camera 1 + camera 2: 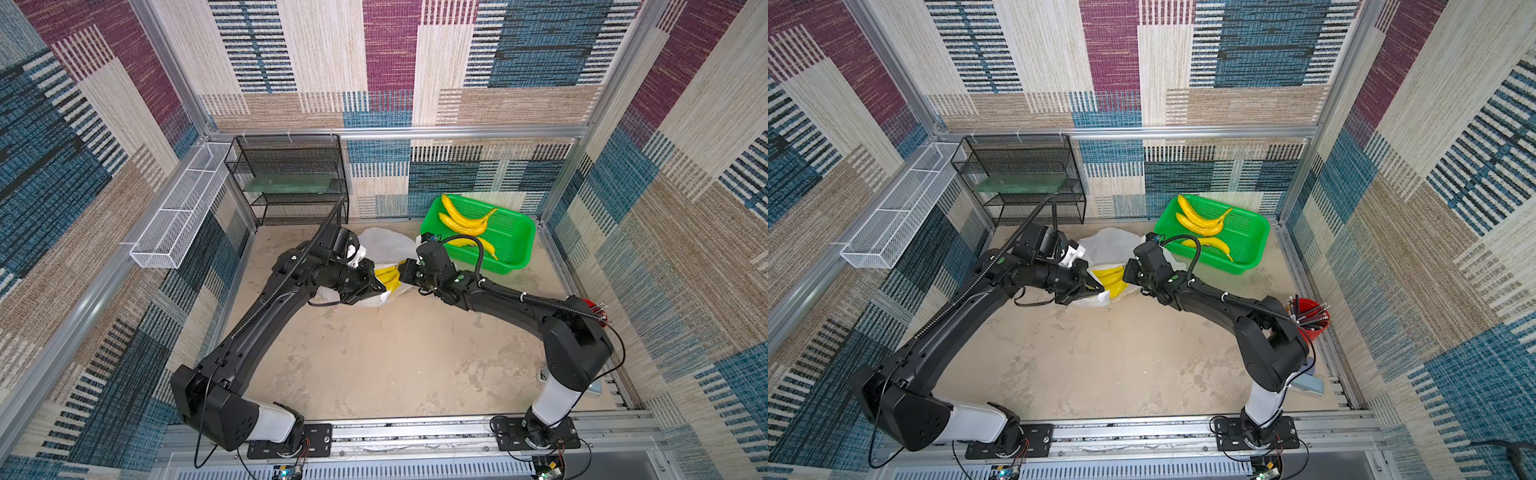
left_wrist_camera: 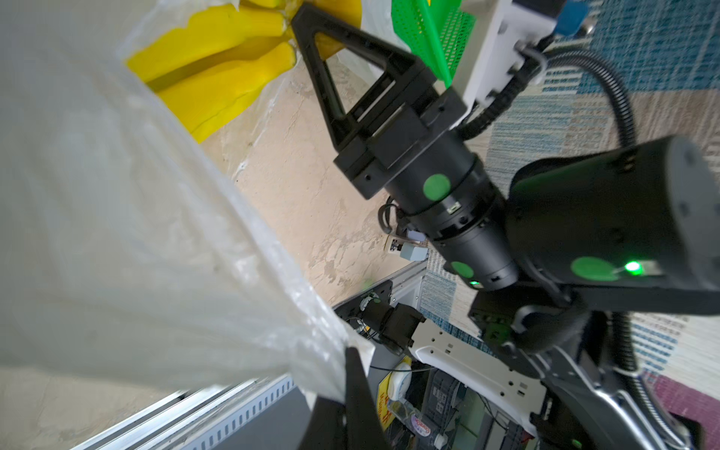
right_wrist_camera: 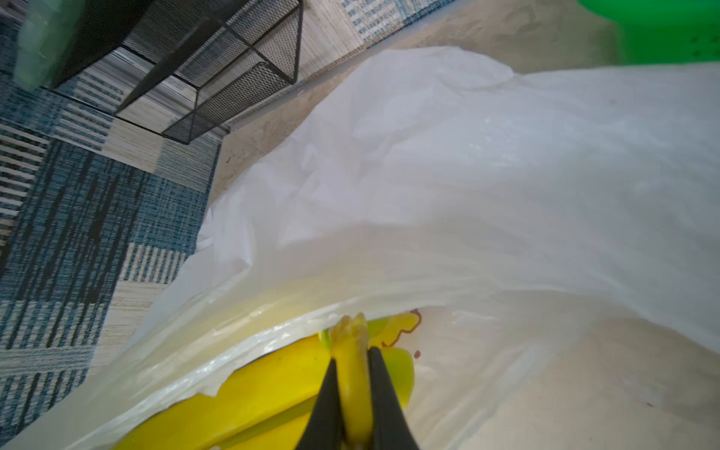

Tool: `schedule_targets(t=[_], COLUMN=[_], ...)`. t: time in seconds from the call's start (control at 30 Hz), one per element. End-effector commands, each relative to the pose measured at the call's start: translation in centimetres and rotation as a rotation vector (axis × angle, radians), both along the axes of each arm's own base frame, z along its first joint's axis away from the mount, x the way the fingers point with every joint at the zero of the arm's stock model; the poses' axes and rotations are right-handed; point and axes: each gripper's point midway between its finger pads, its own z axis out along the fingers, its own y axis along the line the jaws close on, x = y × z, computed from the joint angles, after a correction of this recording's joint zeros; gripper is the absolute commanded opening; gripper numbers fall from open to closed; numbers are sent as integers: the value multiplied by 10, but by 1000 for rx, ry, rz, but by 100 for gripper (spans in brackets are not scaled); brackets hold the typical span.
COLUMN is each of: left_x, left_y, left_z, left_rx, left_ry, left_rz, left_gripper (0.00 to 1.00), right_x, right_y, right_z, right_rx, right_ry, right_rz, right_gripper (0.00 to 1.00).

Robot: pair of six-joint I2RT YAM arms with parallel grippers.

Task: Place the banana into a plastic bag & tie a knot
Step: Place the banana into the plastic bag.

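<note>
The right gripper (image 3: 353, 356) was clamped tight on the stem of the banana bunch (image 3: 272, 385), which sat partly inside the open mouth of the plastic bag (image 3: 467, 175). The left gripper (image 2: 349, 356) was closed on the bag's rim, which was stretched taut. In both top views the bag lay near the middle of the tabletop's (image 1: 374, 365) far edge, just beside the green basket (image 1: 515, 249) in the far right corner.

Patchwork woven walls (image 1: 390, 62), aluminium frame (image 1: 415, 132), mottled beige floor (image 1: 374, 353), black mesh shelf (image 1: 286, 156), white mesh tray (image 1: 183, 216)
</note>
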Motion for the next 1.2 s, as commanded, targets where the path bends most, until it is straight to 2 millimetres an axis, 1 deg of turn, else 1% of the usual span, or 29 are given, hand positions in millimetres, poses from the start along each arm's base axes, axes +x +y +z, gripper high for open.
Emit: schedule_targets(t=[0.0, 0.07, 0.17, 0.33, 0.43, 0.53, 0.6, 0.7, 0.77, 0.83, 0.9, 1.03, 1.07, 1.1, 1.13, 1.17], left_x=[7, 9, 9, 10, 8, 4, 2, -1, -2, -2, -3, -5, -6, -7, -8, -9], left_y=[-8, -10, -12, -6, -4, 0, 2, 2, 2, 1, 1, 1, 1, 1, 1, 2], left_z=[23, 33, 50, 72, 75, 72, 69, 66, 62, 59, 56, 49, 49, 49, 50, 52], left_rx=[-119, -156, -195, -244, -261, -248, -247, -256, -269, -282, -286, -283, -285, -287, -288, -288], left_ry=[-3, -3, -7, -21, -12, -3, 4, 15, 26, 33, 41, 54, 57, 59, 57, 56], left_rz=[15, 21, 21, 47, 50, 58, 62, 64, 68, 72, 73, 69, 68, 67, 67, 69], left_gripper=[0, 0, 0, 0, 0, 0, 0, 0, 0, 0, 0, 0, 0, 0, 0, 0], right_x=[11, 12, 20, 36, 43, 47, 46, 44, 42, 43, 49, 69, 75, 80, 85, 92], right_y=[22, 21, 17, 7, 0, -2, 0, 16, 34, 52, 67, 79, 81, 80, 78, 75], right_z=[49, 52, 56, 43, 40, 38, 39, 40, 38, 30, 22, 8, 4, 2, 0, -3], right_rx=[176, 205, 212, 160, 146, 94, 56, 6, 10, -1, -26, -27, -17, -3, 12, 25], right_ry=[-173, -205, -242, -224, -232, -242, -262, -285, -281, -263, -255, -251, -253, -251, -249, -240], right_rz=[30, 20, -19, -90, -116, -122, -105, -55, -4, 39, 57, 47, 38, 26, 12, -5], right_gripper=[0, 0, 0, 0, 0, 0, 0, 0, 0, 0, 0, 0, 2, 12, 25, 42])
